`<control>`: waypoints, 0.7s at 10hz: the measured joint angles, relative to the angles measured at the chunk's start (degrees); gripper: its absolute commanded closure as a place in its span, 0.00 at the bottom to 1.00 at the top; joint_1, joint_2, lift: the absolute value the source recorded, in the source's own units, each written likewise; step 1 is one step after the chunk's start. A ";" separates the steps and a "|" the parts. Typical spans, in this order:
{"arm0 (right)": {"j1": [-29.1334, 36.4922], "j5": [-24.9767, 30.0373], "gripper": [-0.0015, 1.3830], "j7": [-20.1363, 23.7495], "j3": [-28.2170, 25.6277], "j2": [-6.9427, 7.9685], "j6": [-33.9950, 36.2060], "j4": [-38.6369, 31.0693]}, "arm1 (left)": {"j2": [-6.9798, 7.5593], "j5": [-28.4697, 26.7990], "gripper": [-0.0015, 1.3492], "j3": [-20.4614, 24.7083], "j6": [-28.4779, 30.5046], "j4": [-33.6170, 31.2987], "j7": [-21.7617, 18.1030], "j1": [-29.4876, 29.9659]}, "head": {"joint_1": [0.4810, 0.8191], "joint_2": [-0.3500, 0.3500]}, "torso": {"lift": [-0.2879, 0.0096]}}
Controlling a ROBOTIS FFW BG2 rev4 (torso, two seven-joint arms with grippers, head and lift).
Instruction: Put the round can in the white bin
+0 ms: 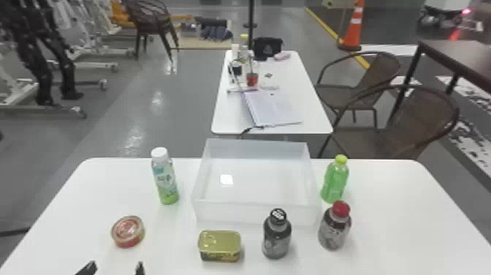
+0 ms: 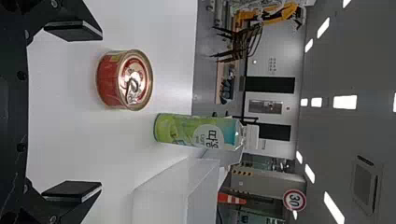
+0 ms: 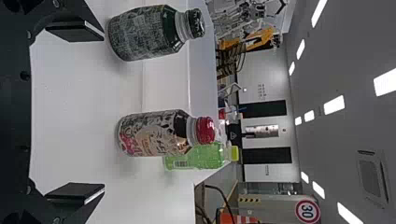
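The white surface [image 1: 402,219] runs off the head view's bottom edge, carrying the white bin [image 1: 233,213]. Cut off there too, the left gripper [image 1: 113,270] stands wide and empty; the right gripper [image 3: 103,112], outside the head view, is also wide open and empty. A red-capped bottle [image 3: 152,134] partly hides a green bottle [image 3: 208,157]. The round can [image 1: 128,231] sits left of the bin.

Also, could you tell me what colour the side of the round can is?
The side of the round can is red, best seen in the left wrist view.
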 measured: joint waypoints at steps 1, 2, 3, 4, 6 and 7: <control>-0.05 -0.04 0.11 0.00 0.00 0.04 0.00 0.02 | 0.00 -0.22 0.12 -0.04 -0.24 1.12 0.00 -1.07 | 0.20 0.50 | 0.63; -0.07 -0.06 0.11 0.00 0.00 0.06 0.00 0.03 | 0.00 -0.56 0.12 -0.05 -0.40 2.15 0.00 -2.14 | 0.20 0.50 | 0.63; -0.09 -0.06 0.11 0.00 0.00 0.13 0.00 0.08 | 0.00 -0.86 0.12 0.01 -0.53 3.25 0.00 -3.15 | 0.20 0.50 | 0.63; -0.16 -0.07 0.11 0.00 0.00 0.19 0.00 0.14 | 0.00 -0.99 0.12 0.03 -0.65 4.56 0.00 -4.08 | 0.20 0.50 | 0.63; -0.34 -0.07 0.11 0.00 0.00 0.21 0.00 0.23 | 0.00 -1.63 0.12 0.04 -0.65 6.99 0.15 -5.83 | 0.20 0.50 | 0.63; -0.40 -0.08 0.11 0.00 0.00 0.24 0.00 0.28 | 0.00 -1.93 0.12 0.05 -0.55 8.10 0.18 -6.79 | 0.20 0.50 | 0.63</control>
